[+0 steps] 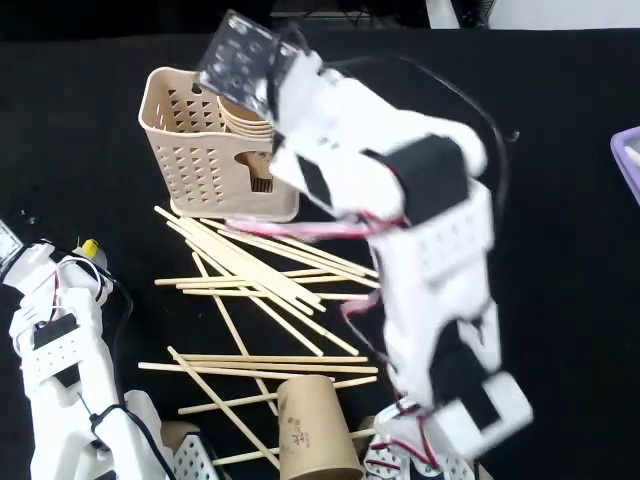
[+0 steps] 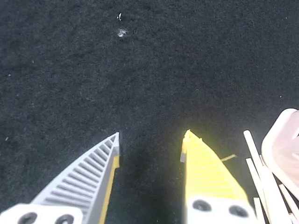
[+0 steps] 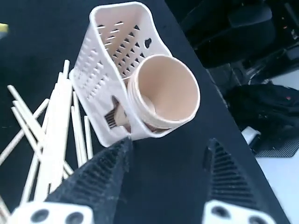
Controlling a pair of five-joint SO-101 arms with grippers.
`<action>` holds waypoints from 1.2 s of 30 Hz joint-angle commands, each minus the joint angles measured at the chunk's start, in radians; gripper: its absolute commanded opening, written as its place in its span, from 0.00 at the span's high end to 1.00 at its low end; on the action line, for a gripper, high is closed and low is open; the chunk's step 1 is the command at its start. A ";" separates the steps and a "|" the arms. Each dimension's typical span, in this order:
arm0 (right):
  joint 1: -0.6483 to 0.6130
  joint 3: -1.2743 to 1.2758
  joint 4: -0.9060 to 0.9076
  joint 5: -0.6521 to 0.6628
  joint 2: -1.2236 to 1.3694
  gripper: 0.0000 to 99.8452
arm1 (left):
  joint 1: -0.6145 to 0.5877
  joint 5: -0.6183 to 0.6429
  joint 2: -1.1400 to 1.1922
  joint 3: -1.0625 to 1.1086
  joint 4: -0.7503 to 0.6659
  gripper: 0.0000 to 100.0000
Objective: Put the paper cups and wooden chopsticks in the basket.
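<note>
- While the right end effector (image 3: 169, 142) hangs part open near the basket (image 3: 107, 56), stacked paper cups (image 3: 163, 93) sit inside it.
- Wooden chopsticks (image 1: 260, 280) and a fallen cup (image 1: 315, 430) lie on the table (image 1: 560, 300).
- Left end effector (image 2: 152, 135): part open, empty.

The right arm (image 1: 400, 230) is a blur over the basket (image 1: 190, 150), hiding its 3 o'clock side. At 6 o'clock the frame edge cuts off the loose paper cup (image 1: 315, 430).

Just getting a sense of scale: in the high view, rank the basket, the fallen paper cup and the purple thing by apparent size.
1. basket
2. fallen paper cup
3. purple thing, cut off at the edge, so unsure
</note>
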 commanded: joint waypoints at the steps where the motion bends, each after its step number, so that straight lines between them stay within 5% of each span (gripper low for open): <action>1: -0.037 0.277 0.032 -0.069 -0.289 0.74 | 0.013 0.000 -0.014 -0.004 -0.017 0.78; 8: -0.138 0.993 0.023 -0.086 -0.782 0.74 | 0.015 0.000 -0.014 -0.004 -0.017 0.78; 15: -0.258 1.353 0.018 -0.077 -0.931 0.74 | 0.015 0.000 -0.012 -0.004 -0.017 0.78; 27: -0.733 1.379 0.020 -0.094 -0.931 0.74 | 0.013 0.000 -0.012 -0.004 -0.017 0.78; 31: -0.882 1.348 0.031 -0.219 -0.931 0.74 | 0.013 0.000 -0.012 -0.004 -0.017 0.78; 36: -0.921 1.345 0.032 -0.216 -0.909 0.82 | 0.013 0.000 -0.015 -0.004 -0.017 0.78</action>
